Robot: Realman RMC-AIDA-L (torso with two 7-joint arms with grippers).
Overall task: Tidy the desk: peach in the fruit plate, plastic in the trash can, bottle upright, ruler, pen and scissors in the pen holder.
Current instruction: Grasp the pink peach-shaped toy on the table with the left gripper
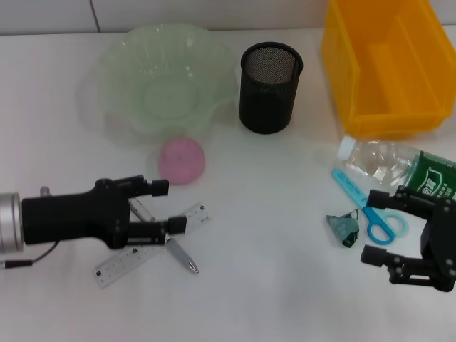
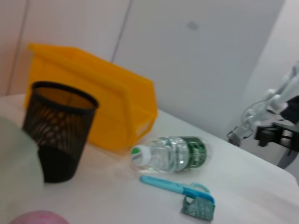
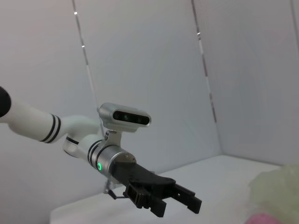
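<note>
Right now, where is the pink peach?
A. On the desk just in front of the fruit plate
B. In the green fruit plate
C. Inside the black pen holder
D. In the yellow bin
A. The pink peach lies on the white desk just outside the near rim of the green fruit plate, not in it.

A plain white worktop [image 1: 285,299] fills the head view. At 12 o'clock it meets a pale wall [image 1: 214,13] crossed by a thin dark seam. Both wrist views show the same pale panelled wall [image 2: 196,56] behind the worktop.
</note>
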